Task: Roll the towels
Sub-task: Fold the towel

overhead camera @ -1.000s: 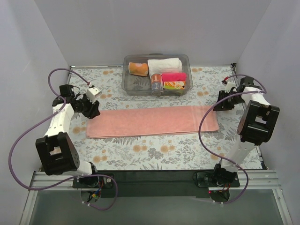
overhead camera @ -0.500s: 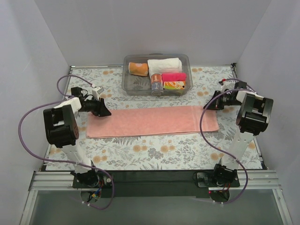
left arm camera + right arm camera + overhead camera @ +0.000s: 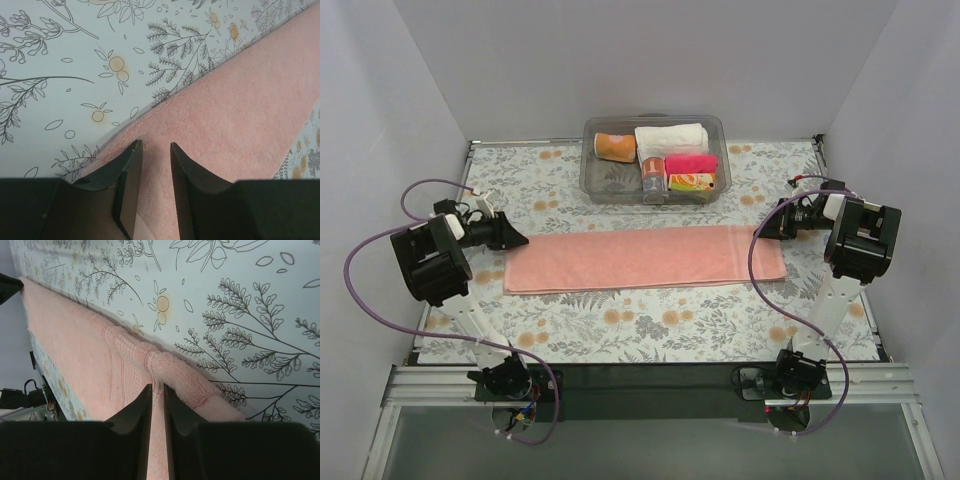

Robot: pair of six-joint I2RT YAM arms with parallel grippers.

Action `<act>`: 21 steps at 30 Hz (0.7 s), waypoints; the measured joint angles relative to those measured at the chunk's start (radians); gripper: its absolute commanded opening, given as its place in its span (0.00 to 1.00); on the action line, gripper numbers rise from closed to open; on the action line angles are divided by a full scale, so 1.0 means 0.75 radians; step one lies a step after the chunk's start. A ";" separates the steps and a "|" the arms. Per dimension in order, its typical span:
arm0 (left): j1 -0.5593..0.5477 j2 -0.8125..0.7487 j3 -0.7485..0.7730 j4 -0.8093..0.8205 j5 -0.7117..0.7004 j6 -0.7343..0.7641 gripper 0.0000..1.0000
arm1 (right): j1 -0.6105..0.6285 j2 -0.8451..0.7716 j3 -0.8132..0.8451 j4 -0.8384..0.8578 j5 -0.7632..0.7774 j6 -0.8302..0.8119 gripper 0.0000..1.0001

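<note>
White floral-print table (image 3: 620,325) | pink towel (image 3: 645,258) spread flat | pale lilac walls (image 3: 620,60)

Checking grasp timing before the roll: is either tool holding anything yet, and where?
Right tool pinches a ridge of the pink towel at its far right corner. Left tool straddles the far left corner; grip unclear.

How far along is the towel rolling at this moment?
Done: the salmon-pink towel lies flat as a long strip. In hand: the left claw and right claw sit at its far corners, the right one pinching the edge. Remaining: no roll is started yet, so all the rolling.
</note>
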 measured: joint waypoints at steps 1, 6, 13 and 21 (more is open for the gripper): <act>0.013 0.003 0.001 -0.001 0.003 0.004 0.28 | -0.001 0.004 0.003 -0.002 -0.002 0.005 0.20; 0.017 0.007 0.013 -0.047 0.026 0.076 0.32 | -0.002 0.008 0.032 -0.037 -0.021 0.001 0.34; -0.062 -0.172 0.017 -0.177 -0.003 0.208 0.39 | -0.006 -0.120 0.095 -0.097 0.092 -0.041 0.58; -0.191 -0.582 -0.011 -0.154 -0.084 0.224 0.41 | -0.007 -0.454 0.034 -0.123 0.426 -0.118 0.59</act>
